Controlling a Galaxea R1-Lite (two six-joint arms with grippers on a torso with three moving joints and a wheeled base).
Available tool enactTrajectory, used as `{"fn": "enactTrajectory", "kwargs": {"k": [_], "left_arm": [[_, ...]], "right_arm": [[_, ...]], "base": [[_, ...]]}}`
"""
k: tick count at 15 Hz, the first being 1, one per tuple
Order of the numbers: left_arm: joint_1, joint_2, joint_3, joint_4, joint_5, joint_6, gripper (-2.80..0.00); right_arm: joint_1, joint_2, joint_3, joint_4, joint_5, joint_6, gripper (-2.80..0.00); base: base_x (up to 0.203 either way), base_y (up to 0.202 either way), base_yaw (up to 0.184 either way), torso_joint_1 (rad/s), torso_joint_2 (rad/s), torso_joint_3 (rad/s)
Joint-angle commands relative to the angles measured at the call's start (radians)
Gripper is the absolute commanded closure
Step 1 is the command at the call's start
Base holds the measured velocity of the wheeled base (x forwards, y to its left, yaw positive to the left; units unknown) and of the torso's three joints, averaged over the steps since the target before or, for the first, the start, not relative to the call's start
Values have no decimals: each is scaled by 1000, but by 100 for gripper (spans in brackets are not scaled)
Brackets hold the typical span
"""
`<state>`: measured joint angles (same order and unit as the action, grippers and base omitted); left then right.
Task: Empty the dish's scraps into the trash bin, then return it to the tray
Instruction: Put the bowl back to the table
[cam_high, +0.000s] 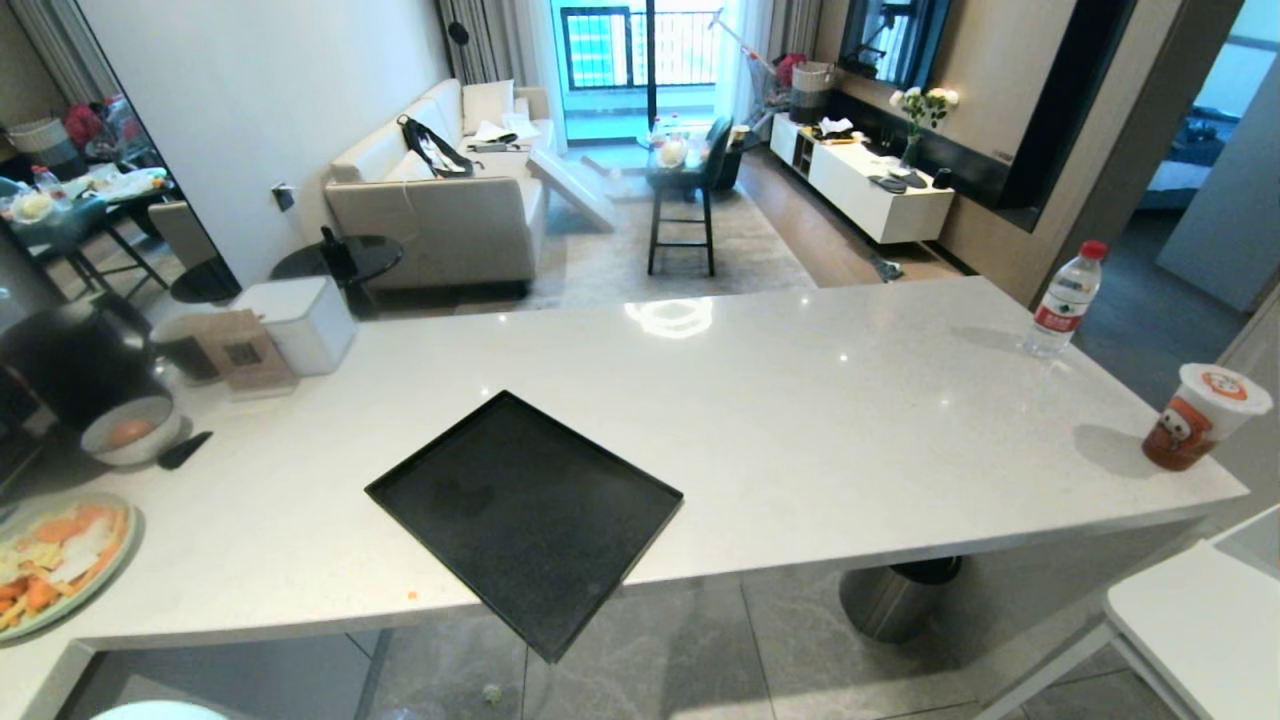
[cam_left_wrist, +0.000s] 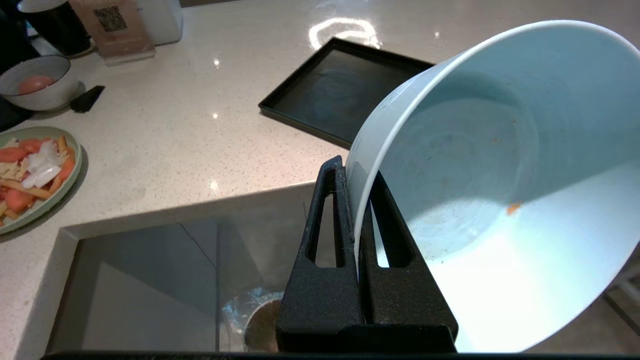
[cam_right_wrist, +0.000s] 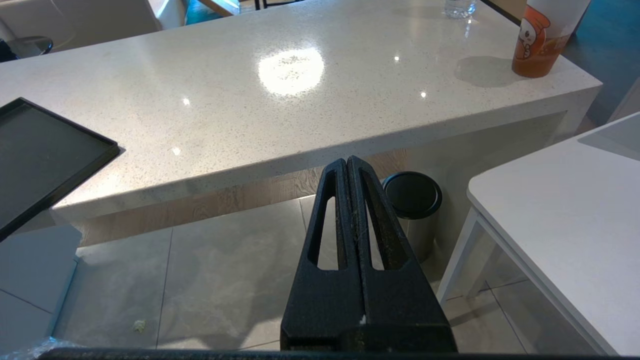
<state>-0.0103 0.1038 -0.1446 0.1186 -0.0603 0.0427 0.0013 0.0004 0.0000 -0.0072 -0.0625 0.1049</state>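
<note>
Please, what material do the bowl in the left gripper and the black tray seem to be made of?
The bowl looks like glazed ceramic or perhaps melamine: smooth, pale blue-white, softly glossy. The tray looks like matte black plastic or coated metal: dull, faintly smudged, thin raised rim.

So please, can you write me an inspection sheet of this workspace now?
Surface: white speckled counter, small orange crumb near the front edge.
Job's things: dish tilted, nearly empty, one orange speck inside; tray bare, corner overhanging the counter edge; trash bin on the floor below.
Clutter: green plate of vegetables, grey bowl, water bottle, orange cup.
Grippers: left gripper jaws clamped on the dish rim; right gripper shut, empty, above the floor.
Cables: nothing seen.
Surroundings: sofa, lidded bin.
</note>
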Motion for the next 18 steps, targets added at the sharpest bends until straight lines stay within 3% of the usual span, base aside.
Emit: {"fn": "enactTrajectory", "kwargs": {"k": [1, 5, 10, 13, 18], "left_arm": [[-25, 247, -83, 2, -6, 14, 0], [-80, 677, -264, -22, -13, 108, 0], [-169, 1216, -586, -62, -19, 215, 0], [-196, 1486, -786, -70, -21, 288, 0], [-233, 1828, -986, -73, -22, 425, 0]], "right_arm": [[0, 0, 0, 0, 0, 1, 0], [0, 0, 0, 0, 0, 1, 0], [0, 0, 0, 0, 1, 1, 0], [0, 0, 0, 0, 0, 1, 0], [0, 0, 0, 0, 0, 1, 0]], "base": [[0, 0, 0, 0, 0, 0], [0, 0, 0, 0, 0, 0], [0, 0, 0, 0, 0, 0], [0, 0, 0, 0, 0, 0], [0, 0, 0, 0, 0, 0]]}}
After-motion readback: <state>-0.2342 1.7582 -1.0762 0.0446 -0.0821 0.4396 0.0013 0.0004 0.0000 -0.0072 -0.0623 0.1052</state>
